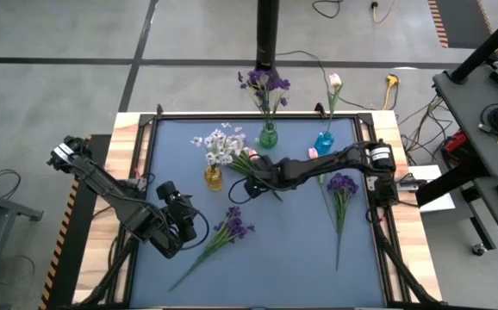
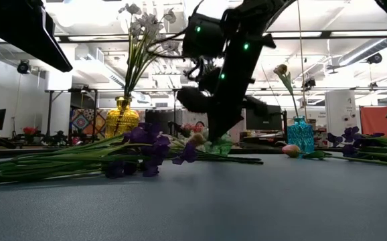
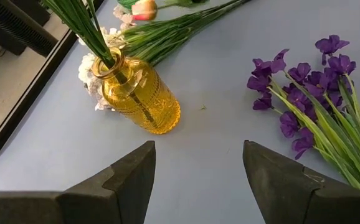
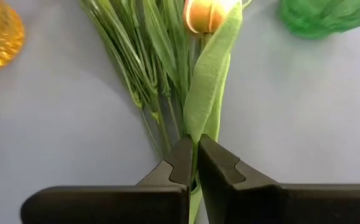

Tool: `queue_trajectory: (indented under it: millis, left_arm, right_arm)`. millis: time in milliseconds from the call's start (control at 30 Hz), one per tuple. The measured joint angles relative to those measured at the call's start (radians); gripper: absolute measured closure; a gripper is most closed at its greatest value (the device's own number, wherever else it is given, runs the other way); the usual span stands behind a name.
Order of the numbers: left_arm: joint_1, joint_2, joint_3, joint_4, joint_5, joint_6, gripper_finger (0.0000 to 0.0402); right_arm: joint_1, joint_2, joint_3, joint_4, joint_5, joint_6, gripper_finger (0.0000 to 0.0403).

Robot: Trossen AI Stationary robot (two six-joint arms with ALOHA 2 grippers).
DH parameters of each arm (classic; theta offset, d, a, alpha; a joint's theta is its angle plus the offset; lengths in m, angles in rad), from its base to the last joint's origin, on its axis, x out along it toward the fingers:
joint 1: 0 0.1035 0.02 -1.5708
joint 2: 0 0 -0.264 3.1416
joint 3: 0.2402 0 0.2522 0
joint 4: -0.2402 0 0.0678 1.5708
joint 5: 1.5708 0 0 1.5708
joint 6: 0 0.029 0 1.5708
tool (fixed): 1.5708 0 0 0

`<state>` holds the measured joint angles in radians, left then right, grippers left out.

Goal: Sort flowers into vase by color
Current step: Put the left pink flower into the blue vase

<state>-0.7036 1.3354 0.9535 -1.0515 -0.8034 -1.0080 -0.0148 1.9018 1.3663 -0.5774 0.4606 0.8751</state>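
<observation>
Pickup of the pink tulip point(image 4: 208, 14) is the step in hand: the right hand point(image 4: 194, 163) is clenched on its green stem at mid-tabletop, between the yellow vase point(image 1: 214, 177) and the green vase point(image 1: 268, 135). The tulip lies flat, its long axis running from the hand toward the far side, bud pointing at the green vase. Next, I judge, comes a lift and a swing upright over the blue vase point(image 1: 324, 140), which already holds a tulip. The left hand point(image 3: 195, 177) waits released, near left, beside a purple sprig point(image 1: 232, 229).

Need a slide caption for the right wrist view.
Right pincer shut on a pink tulip's stem, beside green stems on the mat.
</observation>
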Motion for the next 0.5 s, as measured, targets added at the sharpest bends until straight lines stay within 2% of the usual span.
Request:
queue_trajectory:
  millis: [200,500]
  left_arm:
    - [0.0,0.0,0.0,0.002,-0.001,0.0,0.0178]
    - [0.0,0.0,0.0,0.003,-0.002,0.0,0.0178]
  right_arm:
    - [0.029,-0.094,-0.003,-0.049,0.032,-0.04,0.039]
    - [0.162,-0.307,-0.117,-0.019,0.245,-0.047,0.039]
